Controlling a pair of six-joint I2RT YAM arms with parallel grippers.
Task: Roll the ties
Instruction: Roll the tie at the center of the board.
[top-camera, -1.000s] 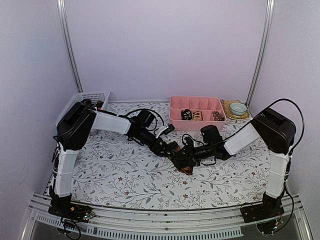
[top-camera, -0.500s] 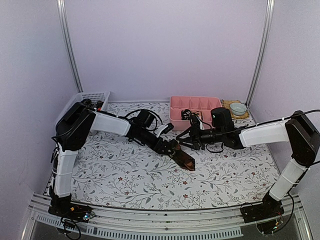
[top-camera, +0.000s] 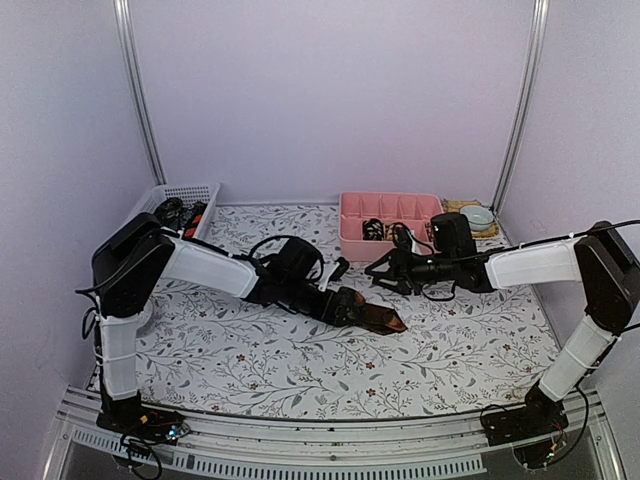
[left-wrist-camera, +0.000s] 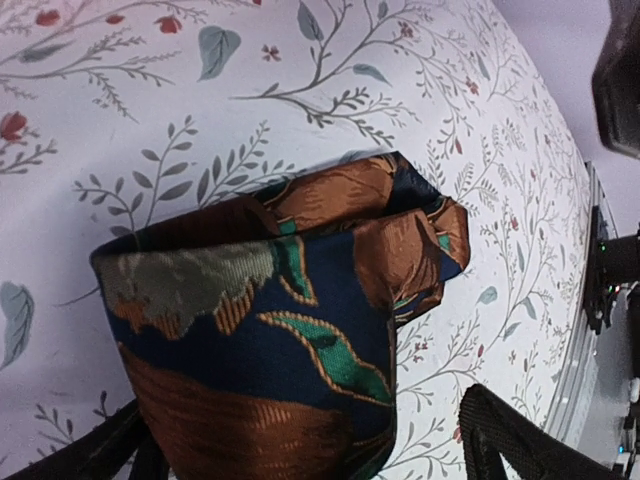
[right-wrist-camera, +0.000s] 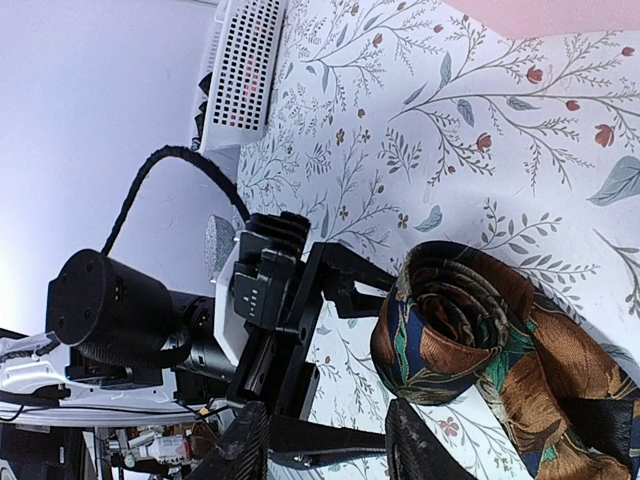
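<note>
Coiled tie lies mid-surface, between the wide-open jaws of the left gripper, its far finger clear of the cloth. The right gripper hangs at the tie's 12 o'clock, its jaws partly open and empty.

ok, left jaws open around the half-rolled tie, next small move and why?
Probably draw the left gripper back off the tie: its jaws stand open either side of the coil, the tail lies loose on the table, and the open right gripper is off by the pink tray.
</note>
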